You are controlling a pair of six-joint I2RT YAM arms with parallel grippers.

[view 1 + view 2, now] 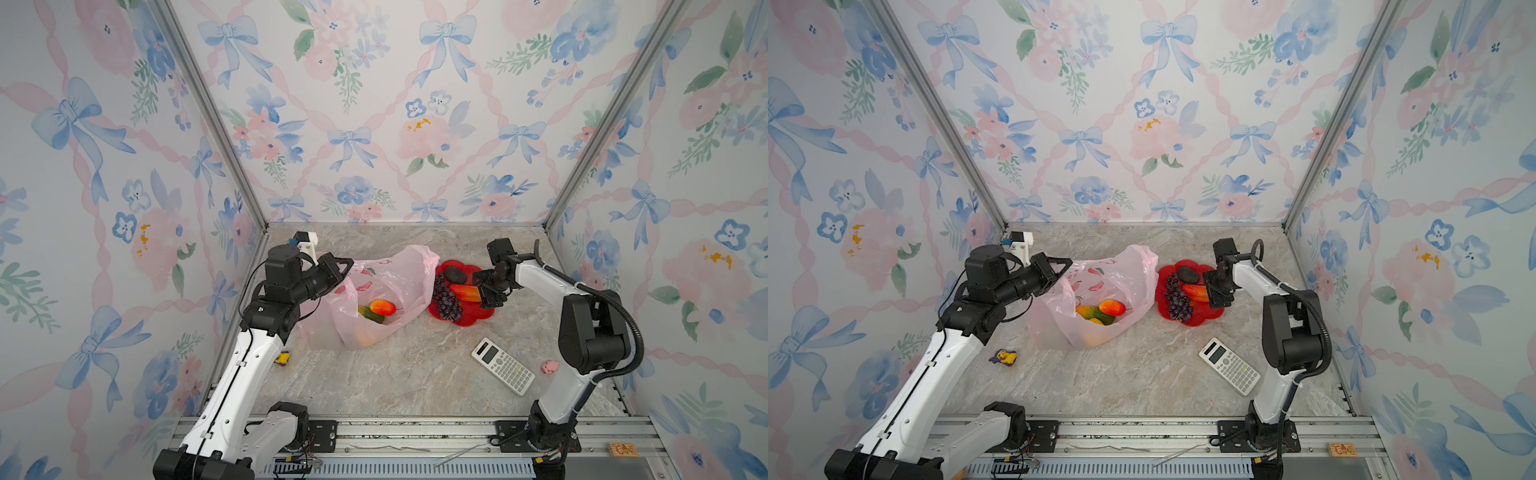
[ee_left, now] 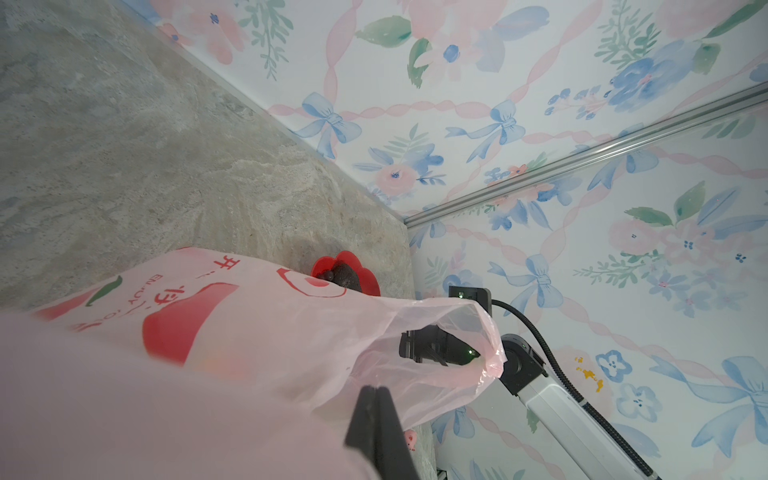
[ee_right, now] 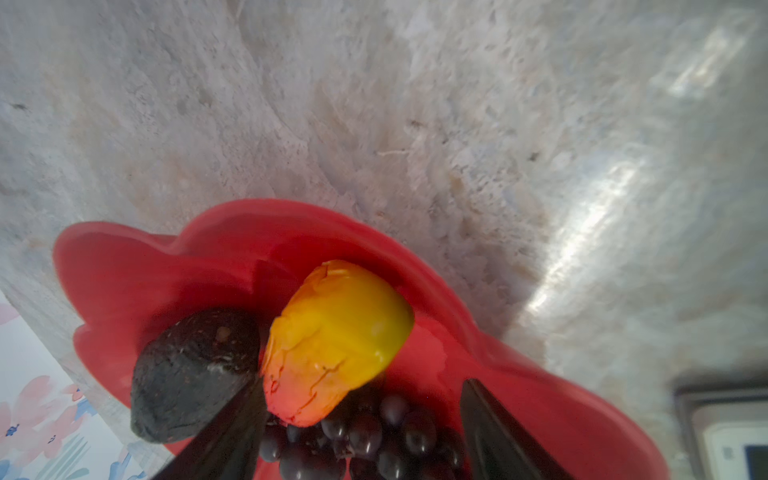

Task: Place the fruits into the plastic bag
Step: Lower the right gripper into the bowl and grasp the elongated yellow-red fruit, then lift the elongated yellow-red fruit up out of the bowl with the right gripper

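The plastic bag (image 1: 386, 274) lies at the middle left with its mouth held up by my left gripper (image 1: 347, 266), shut on the bag's rim (image 2: 415, 374). Inside it lie a red-yellow mango (image 1: 383, 307) and a green fruit (image 1: 372, 316). On the red plate (image 1: 461, 318) rest a dark avocado (image 3: 195, 374), another mango (image 3: 336, 336) and purple grapes (image 3: 374, 436). My right gripper (image 3: 361, 384) hangs low over the plate, open, its fingers on either side of this mango's red end. One finger (image 3: 232, 415) stands between avocado and mango; the other is clear of the fruit.
A white calculator (image 1: 503, 371) lies at the front right, with a pink pig figure (image 1: 549, 366) beside the right arm. A small yellow duck toy (image 1: 1005, 356) sits by the left arm. Floral walls close in on three sides.
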